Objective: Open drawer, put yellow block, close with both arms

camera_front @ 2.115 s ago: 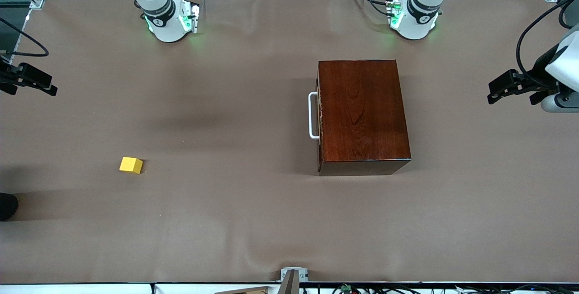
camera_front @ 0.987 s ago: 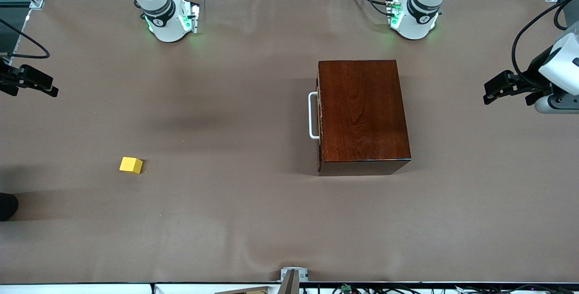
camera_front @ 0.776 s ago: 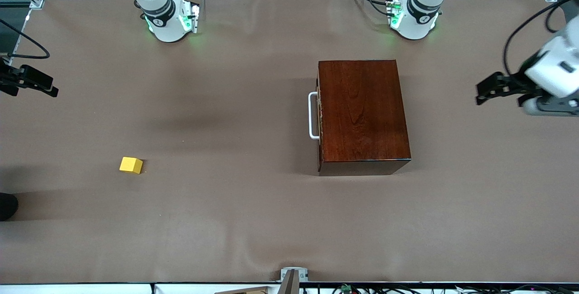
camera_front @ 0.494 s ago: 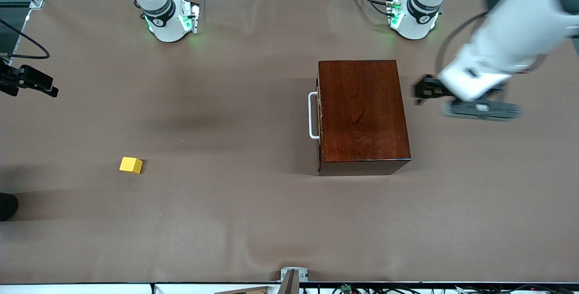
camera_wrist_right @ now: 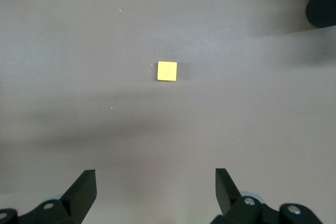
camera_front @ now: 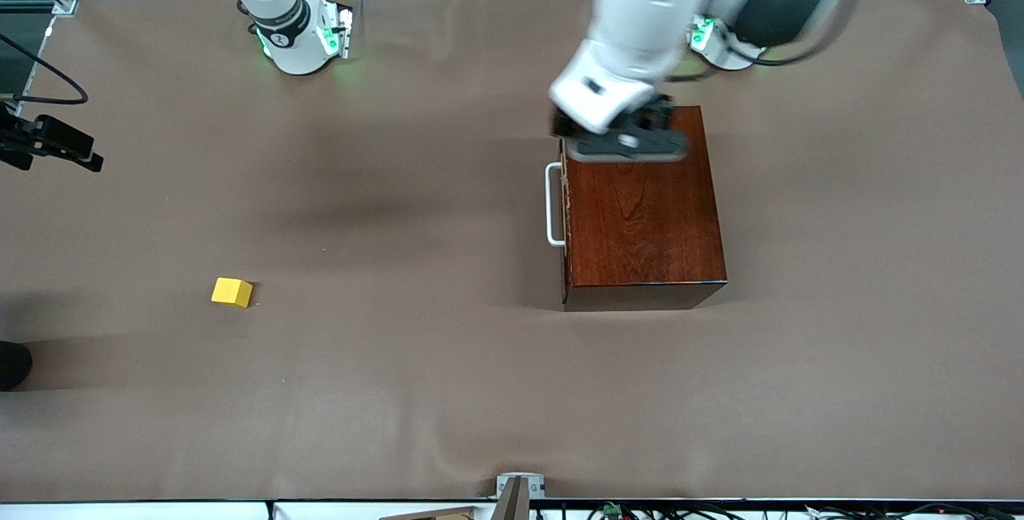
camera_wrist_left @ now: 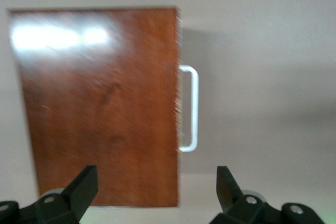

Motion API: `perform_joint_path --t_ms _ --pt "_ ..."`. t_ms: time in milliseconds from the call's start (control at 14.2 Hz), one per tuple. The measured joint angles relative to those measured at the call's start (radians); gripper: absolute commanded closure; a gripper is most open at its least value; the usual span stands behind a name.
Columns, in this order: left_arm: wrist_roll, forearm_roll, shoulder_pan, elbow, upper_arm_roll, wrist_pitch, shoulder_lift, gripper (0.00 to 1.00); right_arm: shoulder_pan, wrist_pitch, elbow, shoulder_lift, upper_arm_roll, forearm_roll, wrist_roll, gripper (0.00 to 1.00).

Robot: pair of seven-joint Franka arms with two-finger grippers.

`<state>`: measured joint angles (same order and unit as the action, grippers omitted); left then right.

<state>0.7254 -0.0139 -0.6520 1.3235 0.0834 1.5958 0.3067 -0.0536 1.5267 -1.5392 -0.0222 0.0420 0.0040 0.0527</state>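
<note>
**Left end effector over the box, block out on the desk**

You have the left end effector (camera_front: pixel 620 140) up in the air over the wooden box (camera_front: pixel 644 208), above the box's edge nearest the robot bases. Its fingers (camera_wrist_left: pixel 84 184) are spread wide with nothing between them. The drawer (camera_front: pixel 565 204) sits shut in the box, its white handle (camera_front: pixel 552 205) facing the right arm's end of the desk (camera_front: pixel 448 392). The yellow block (camera_front: pixel 232 292) lies well apart from the box, toward the right arm's end and nearer the front camera. The right end effector (camera_front: pixel 52 148) waits at that end, over the desk, fingers (camera_wrist_right: pixel 84 187) wide and empty, the block in its wrist view.
</note>
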Motion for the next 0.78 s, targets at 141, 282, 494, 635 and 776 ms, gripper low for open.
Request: perform_joint_path --t_ms 141,282,494,635,776 --pt "0.061 0.001 -0.064 -0.026 -0.003 0.001 0.048 0.0 0.0 0.0 0.0 0.0 0.0 0.0 0.0 0.0" --pt "0.101 0.009 -0.105 -0.047 -0.007 0.005 0.098 0.0 0.0 0.0 0.0 0.0 0.0 0.0 0.0 0.0" --pt "0.106 0.102 -0.169 -0.057 -0.011 0.014 0.171 0.0 0.0 0.0 0.0 0.0 0.0 0.0 0.0 0.0" --pt "0.121 0.134 -0.211 -0.061 -0.012 0.026 0.224 0.0 0.0 0.0 0.0 0.0 0.0 0.0 0.0 0.0" --pt "0.123 0.141 -0.222 -0.067 -0.014 0.046 0.273 0.0 0.0 0.0 0.0 0.0 0.0 0.0 0.0 0.0"
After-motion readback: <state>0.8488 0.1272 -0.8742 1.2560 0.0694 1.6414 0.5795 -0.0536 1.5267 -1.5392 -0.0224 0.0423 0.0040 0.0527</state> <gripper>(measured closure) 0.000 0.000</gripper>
